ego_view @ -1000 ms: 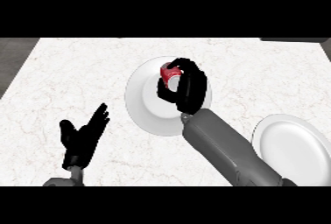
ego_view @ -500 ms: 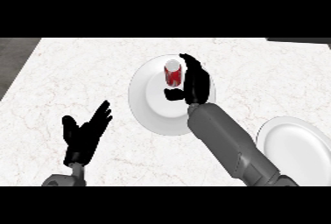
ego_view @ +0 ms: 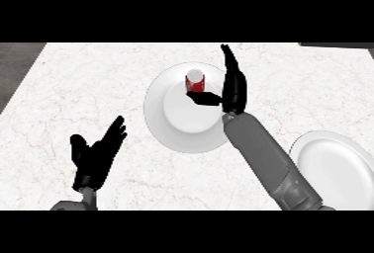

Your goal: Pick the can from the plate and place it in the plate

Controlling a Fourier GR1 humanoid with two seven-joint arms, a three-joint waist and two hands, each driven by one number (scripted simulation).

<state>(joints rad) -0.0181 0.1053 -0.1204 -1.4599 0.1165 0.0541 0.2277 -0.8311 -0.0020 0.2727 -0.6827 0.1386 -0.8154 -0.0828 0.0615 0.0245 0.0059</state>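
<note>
A red can (ego_view: 196,82) with a white top stands upright on the far part of a white plate (ego_view: 175,123) in the middle of the counter. My right hand (ego_view: 234,84) stands just right of the can, its fingers straight and pointing away, its thumb reaching toward the can's base. The hand is open and does not hold the can. A second white plate (ego_view: 336,170) lies at the right, partly behind my right forearm. My left hand (ego_view: 99,153) rests open at the lower left, fingers up.
The white marble counter (ego_view: 87,89) ends at a dark edge at the far left and along the back. Bare counter lies between the two plates and to the left of the middle plate.
My right hand has opened: its fingers, curled round the can a second ago, are now straight beside it. The can stands mostly in sight. The left hand has barely moved.
</note>
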